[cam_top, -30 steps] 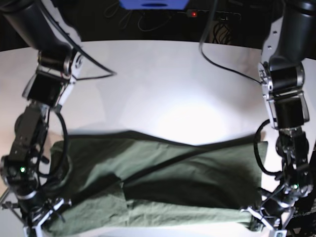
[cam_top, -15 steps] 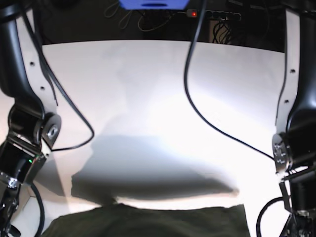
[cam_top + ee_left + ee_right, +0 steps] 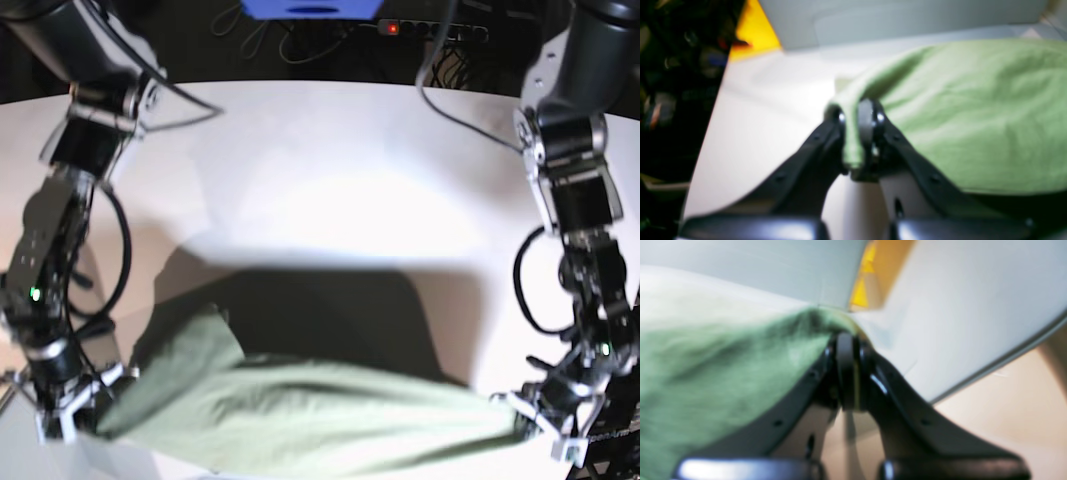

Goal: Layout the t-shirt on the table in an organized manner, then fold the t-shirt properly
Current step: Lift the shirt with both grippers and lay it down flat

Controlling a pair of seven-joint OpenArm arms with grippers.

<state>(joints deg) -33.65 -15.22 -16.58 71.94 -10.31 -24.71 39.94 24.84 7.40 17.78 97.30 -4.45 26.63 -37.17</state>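
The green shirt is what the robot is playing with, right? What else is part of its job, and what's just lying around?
Part of the job:
- t-shirt
- table
- left gripper, pinching the shirt
- right gripper, pinching the shirt

Just lying about:
- black cables behind the table
- blue thing at the back

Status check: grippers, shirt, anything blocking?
Left gripper and right gripper both shut on shirt corners. Shirt stretched between them over the table. Nothing in the way.

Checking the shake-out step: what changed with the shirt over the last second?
The t-shirt, already held in the air a second ago, was swung up and now hangs stretched over the table between the left gripper and right gripper. Both grips stayed shut on its corners.
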